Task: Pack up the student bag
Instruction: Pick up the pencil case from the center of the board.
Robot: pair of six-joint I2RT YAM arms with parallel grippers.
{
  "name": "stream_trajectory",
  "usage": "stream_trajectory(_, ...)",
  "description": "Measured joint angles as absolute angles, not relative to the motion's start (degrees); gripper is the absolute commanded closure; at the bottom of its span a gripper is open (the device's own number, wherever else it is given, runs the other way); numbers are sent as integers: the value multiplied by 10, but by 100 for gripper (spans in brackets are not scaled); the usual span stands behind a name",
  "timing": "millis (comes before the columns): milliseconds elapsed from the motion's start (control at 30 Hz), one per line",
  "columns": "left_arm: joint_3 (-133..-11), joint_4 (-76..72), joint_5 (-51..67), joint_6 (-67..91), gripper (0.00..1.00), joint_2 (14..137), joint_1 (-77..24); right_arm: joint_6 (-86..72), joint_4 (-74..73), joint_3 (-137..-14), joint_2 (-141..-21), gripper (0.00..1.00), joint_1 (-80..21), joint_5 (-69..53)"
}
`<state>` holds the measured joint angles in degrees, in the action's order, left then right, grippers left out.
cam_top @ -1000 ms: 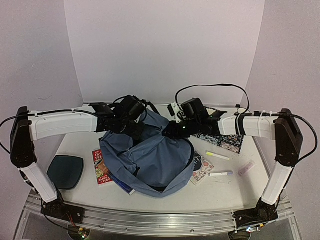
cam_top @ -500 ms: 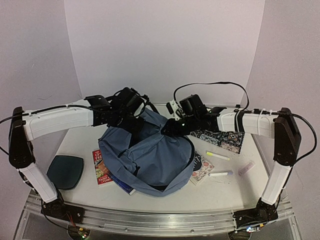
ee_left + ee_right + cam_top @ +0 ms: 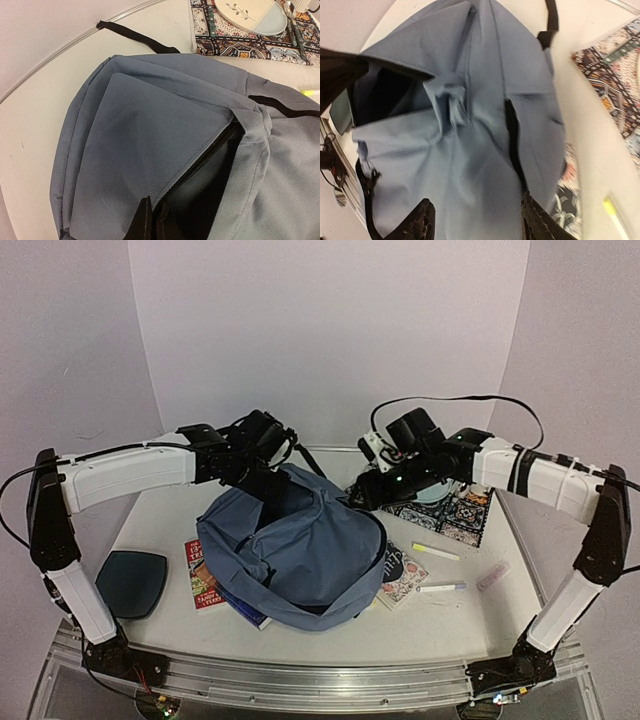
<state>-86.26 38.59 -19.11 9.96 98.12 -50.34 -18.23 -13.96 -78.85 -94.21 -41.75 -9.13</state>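
The student bag (image 3: pixel 300 555), a slate-blue backpack, lies slumped in the middle of the table with its dark opening (image 3: pixel 220 185) unzipped. My left gripper (image 3: pixel 268 485) is at the bag's far left top, shut on the fabric edge beside the black zipper (image 3: pixel 152 216). It holds that flap up. My right gripper (image 3: pixel 366 496) hovers just off the bag's far right side. Its jaws stand open above the blue cloth (image 3: pixel 475 220), gripping nothing. The bag's black strap (image 3: pixel 135 37) trails toward the back wall.
A dark teal pad (image 3: pixel 130 582) lies front left. A red book (image 3: pixel 200 570) sticks out from under the bag. To the right are a patterned placemat (image 3: pixel 455 520) with a plate (image 3: pixel 250 15), a floral booklet (image 3: pixel 403 575), a yellow highlighter (image 3: pixel 436 552), a pen (image 3: pixel 440 587) and a pink eraser (image 3: pixel 493 575).
My right gripper has opened, let go of the bag and drawn back up and to the right. My left gripper stays shut on the flap, shifted slightly.
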Motion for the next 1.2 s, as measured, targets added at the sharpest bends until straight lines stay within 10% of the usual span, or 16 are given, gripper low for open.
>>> stream_trajectory(633,-863,386,-108,90,100,983,-477,-20,-318,-673,-926,37,-223,14)
stream_trajectory(1200,-863,386,-32,89,100,983,-458,127,-289,-693,-1092,56,-202,-3)
